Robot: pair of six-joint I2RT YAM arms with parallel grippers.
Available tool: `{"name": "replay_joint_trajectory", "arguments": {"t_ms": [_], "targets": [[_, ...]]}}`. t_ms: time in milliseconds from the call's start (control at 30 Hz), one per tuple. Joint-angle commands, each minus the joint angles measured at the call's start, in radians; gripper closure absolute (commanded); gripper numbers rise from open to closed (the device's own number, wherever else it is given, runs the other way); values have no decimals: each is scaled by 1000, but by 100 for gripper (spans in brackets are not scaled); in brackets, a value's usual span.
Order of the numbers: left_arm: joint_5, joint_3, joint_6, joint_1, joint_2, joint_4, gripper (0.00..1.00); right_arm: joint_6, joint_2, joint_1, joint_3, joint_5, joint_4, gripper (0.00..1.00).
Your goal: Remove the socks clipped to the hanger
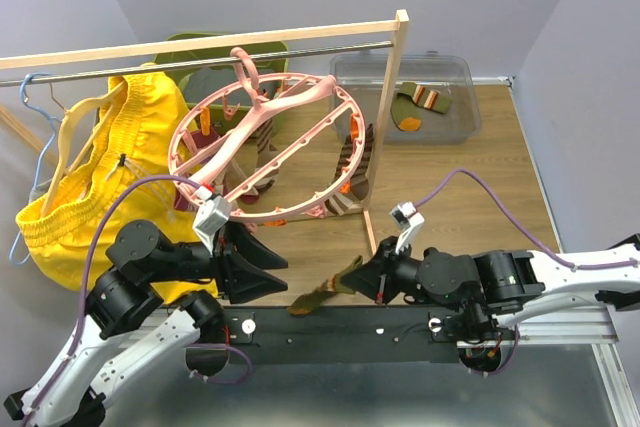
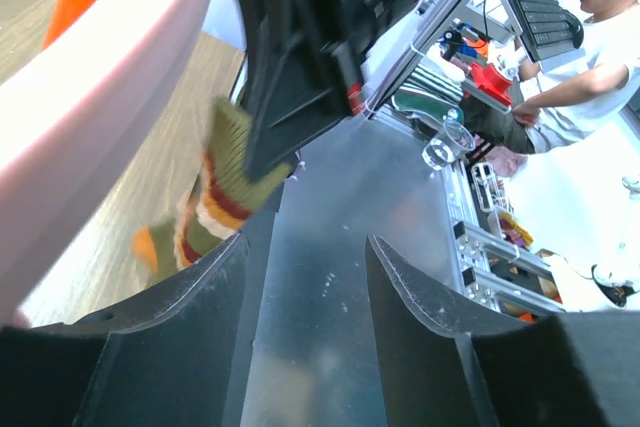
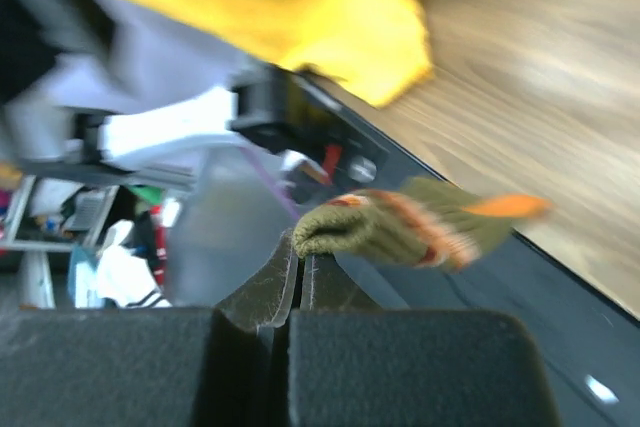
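Note:
The pink round hanger (image 1: 262, 119) hangs by its hook from the rail, with striped socks (image 1: 352, 169) clipped along its right and lower rim. My right gripper (image 1: 370, 275) is shut on the cuff of an olive sock with orange patches (image 1: 322, 294), held off the hanger over the black base. In the right wrist view the cuff (image 3: 330, 230) is pinched at the gripper (image 3: 301, 259) tips. My left gripper (image 1: 280, 272) is open and holds nothing, just below the ring. Its wrist view shows the gripper (image 2: 305, 259), the ring (image 2: 90, 117) and that sock (image 2: 222, 187).
Big yellow shorts (image 1: 110, 162) and a light-blue wire hanger (image 1: 32, 137) hang at the left of the rail. A wooden post (image 1: 385, 117) stands right of the ring. A clear bin (image 1: 455, 82) at the back right holds a sock (image 1: 418, 102).

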Motion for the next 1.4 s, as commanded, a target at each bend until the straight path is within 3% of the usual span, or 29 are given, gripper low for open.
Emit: {"name": "replay_joint_trajectory", "arguments": {"t_ms": [0, 200, 300, 500, 667, 800, 900, 1033, 1367], "targets": [[-37, 32, 30, -2, 27, -22, 41, 236, -56, 6, -131, 141, -139, 99], [-42, 37, 27, -2, 41, -14, 41, 460, -32, 4, -151, 307, -369, 99], [-39, 37, 27, -2, 50, -3, 43, 486, 25, -46, -123, 337, -461, 99], [-39, 38, 8, -2, 47, 12, 44, 250, 28, -296, -155, 160, -287, 99], [-49, 24, -15, -2, 24, 13, 44, 161, -35, -434, -96, 171, -317, 99], [-46, 23, -12, -2, 27, 16, 44, -78, 20, -685, -10, 52, -282, 99], [-42, 23, -6, -2, 27, 15, 44, -236, 115, -908, 65, -109, -257, 99], [-49, 21, -6, -2, 6, 1, 44, -372, 218, -1091, 188, -229, -213, 99], [-68, 30, 2, -2, -3, -8, 44, -559, 661, -1484, 844, -507, -274, 99]]}}
